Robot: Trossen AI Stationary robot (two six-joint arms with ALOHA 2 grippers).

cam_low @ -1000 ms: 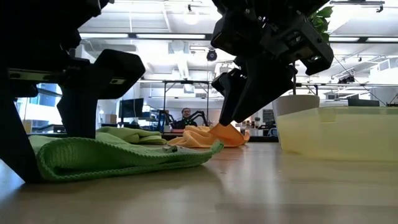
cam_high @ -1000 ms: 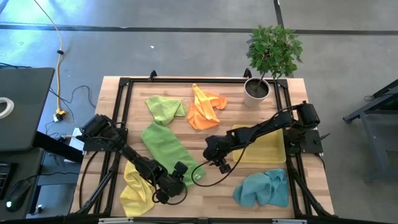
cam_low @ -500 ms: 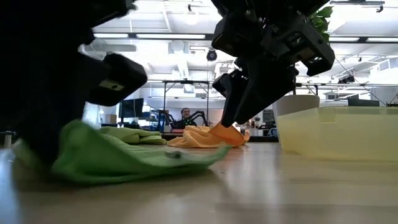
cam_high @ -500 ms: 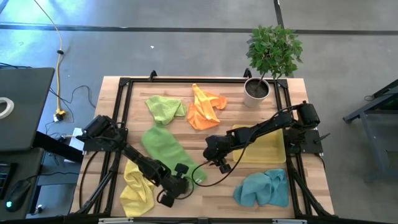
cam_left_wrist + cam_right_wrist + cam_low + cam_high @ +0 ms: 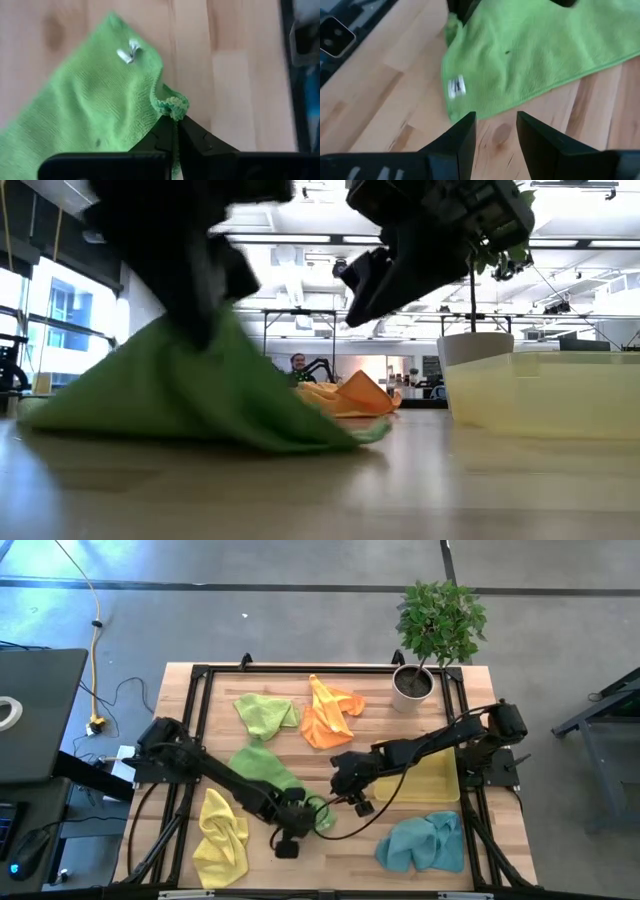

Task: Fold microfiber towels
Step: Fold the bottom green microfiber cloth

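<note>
Left gripper (image 5: pixel 175 120) fingers pinched shut on the lime green towel (image 5: pixel 262 772) corner near the surface's front edge, right gripper (image 5: pixel 494 131) just beyond it, fingers apart and empty, white plant pot (image 5: pixel 411 687) holding a plant at the far right corner.

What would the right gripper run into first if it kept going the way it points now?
Most likely the green towel. The right gripper is open and aimed at that towel's near edge, with a strip of bare table between. The left gripper is shut on the towel's corner. Depth is uncertain.
</note>
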